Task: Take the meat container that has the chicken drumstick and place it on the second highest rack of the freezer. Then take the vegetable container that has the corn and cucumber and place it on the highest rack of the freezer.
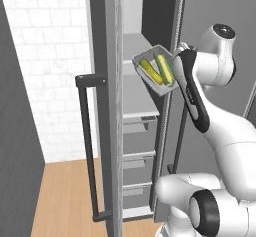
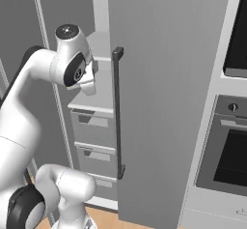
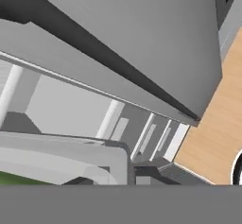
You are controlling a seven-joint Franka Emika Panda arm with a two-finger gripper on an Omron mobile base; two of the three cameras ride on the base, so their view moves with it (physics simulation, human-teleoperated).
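Note:
The vegetable container (image 1: 156, 70), a grey tray with the yellow corn (image 1: 150, 72) and the green cucumber (image 1: 164, 68) side by side, hangs tilted in front of the open freezer (image 1: 137, 131). My gripper (image 1: 173, 75) is shut on its right rim, mostly hidden behind my forearm. The tray is level with the gap between the highest rack (image 1: 132, 46) and the second rack (image 1: 137, 98), at the opening's right edge. In the hand view the tray's rim (image 3: 71, 154) and a strip of cucumber (image 3: 14, 178) lie at the bottom. The meat container with the chicken drumstick is out of view.
The freezer door (image 1: 112, 106) stands open to the left, its bar handle (image 1: 87, 146) facing outward. Three grey drawers (image 1: 137, 158) sit under the racks. A closed tall door with a dark handle (image 2: 117, 112) borders the freezer on the right, with an oven (image 2: 231, 160) beyond.

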